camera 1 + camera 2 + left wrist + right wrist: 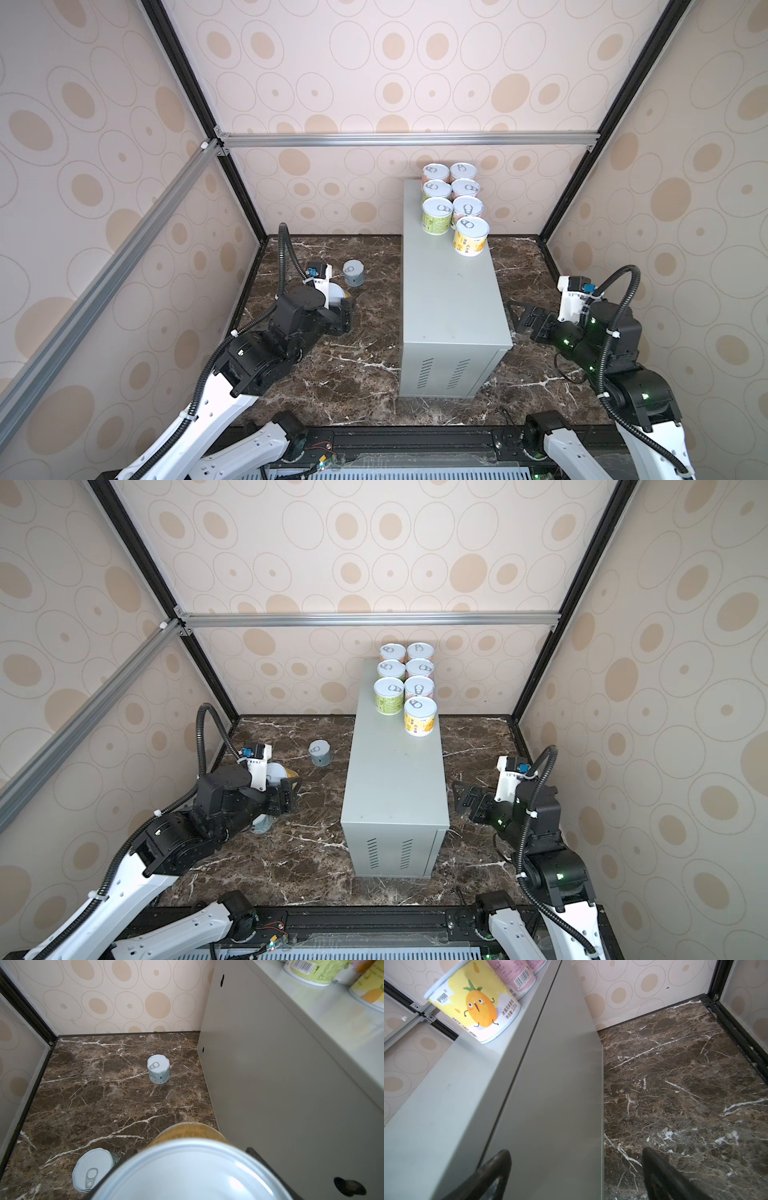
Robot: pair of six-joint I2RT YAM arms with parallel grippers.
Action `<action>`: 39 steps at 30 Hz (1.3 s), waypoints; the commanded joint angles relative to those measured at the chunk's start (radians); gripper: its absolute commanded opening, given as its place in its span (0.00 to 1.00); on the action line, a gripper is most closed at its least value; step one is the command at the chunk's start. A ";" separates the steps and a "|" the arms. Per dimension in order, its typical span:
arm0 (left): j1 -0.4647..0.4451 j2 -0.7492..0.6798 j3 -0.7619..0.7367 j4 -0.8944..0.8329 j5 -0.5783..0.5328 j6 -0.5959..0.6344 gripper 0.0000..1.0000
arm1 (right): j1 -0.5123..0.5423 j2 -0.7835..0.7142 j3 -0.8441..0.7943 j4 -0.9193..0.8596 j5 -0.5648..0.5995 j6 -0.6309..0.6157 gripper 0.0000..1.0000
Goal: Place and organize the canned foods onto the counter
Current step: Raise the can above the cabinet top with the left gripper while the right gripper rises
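Dark marble surface (pixel 340 374). Left gripper (pixel 188 1152) clasps an orange-labelled can (pixel 193 1172); right gripper (pixel 514 316) gapes empty beside the grey box worktop (pixel 449 311). Farther back, a pale blue can (pixel 354 273) stands on marble; seven cans (pixel 465 189) crowd the worktop's far end

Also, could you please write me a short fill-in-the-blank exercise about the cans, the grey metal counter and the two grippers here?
1. ____ short cylindrical cans stand on the tall light-grey metal counter.
2. The left gripper holds a silvery-lidded can with an ____ label.
3. The right gripper, beside the counter, stands ____ and empty.
4. The pale blue can stands upright on the dark brown ____ surface.

Missing words: seven; orange; open; marble.
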 commanded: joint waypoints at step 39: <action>0.005 0.377 0.569 -0.093 0.138 0.210 0.71 | 0.018 0.125 0.171 0.012 0.030 -0.019 1.00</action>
